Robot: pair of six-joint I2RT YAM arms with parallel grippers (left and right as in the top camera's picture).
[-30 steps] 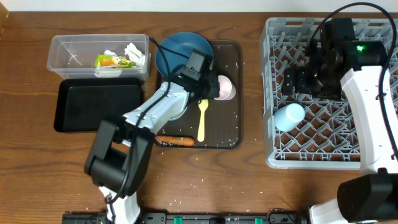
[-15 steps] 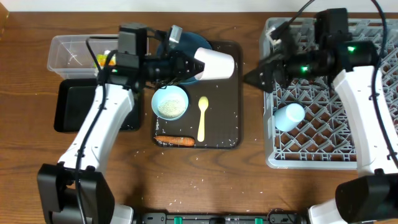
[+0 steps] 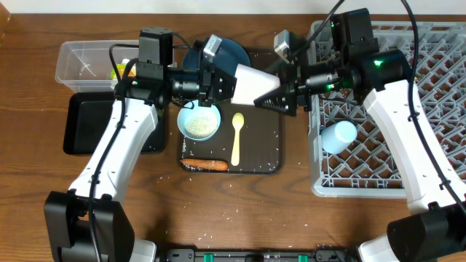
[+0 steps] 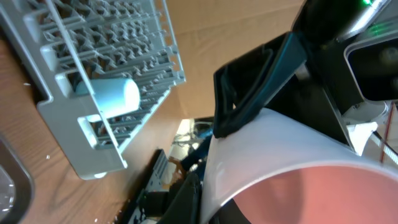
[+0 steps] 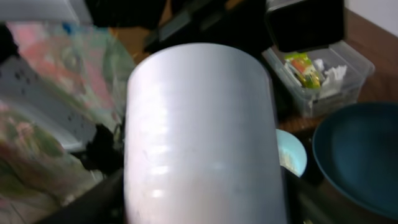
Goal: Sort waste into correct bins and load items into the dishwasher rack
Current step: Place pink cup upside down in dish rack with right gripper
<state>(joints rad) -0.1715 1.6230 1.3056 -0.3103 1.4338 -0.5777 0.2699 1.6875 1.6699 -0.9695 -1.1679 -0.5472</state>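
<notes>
The pink cup, white outside and pink inside, hangs on its side above the brown serving tray. My left gripper is shut on its rim end; the cup fills the left wrist view. My right gripper is open with a finger on each side of the cup's base end. The bowl with rice, the yellow spoon and the carrot stick lie on the tray. The blue plate is partly hidden. The light blue cup lies in the grey rack.
The clear box at the back left holds the yellow wrapper and white paper. The black tray lies in front of it. Loose rice grains are scattered on the table near the front.
My left gripper lifted the pink cup off the tray and turned it on its side. My right gripper came left from over the rack and now reaches around the cup's base.
</notes>
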